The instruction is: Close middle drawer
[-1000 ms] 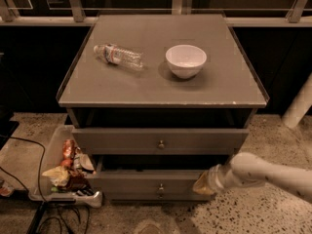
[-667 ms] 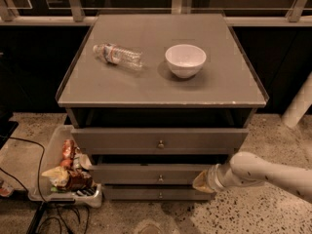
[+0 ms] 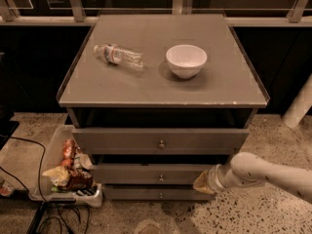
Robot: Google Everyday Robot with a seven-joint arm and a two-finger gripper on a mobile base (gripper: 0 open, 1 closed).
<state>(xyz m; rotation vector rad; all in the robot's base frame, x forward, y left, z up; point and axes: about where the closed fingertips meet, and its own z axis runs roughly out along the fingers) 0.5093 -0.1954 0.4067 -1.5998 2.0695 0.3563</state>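
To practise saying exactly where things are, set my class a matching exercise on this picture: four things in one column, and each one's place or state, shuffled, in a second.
Column one
1. water bottle
2. white bowl
3. snack packets
4. gripper

Column two
A. on the floor, left of the cabinet
B. at the right end of the middle drawer front
C. lying on its side on top of the cabinet
D. standing upright on top of the cabinet

Pairs: 1-C, 2-D, 3-A, 4-B
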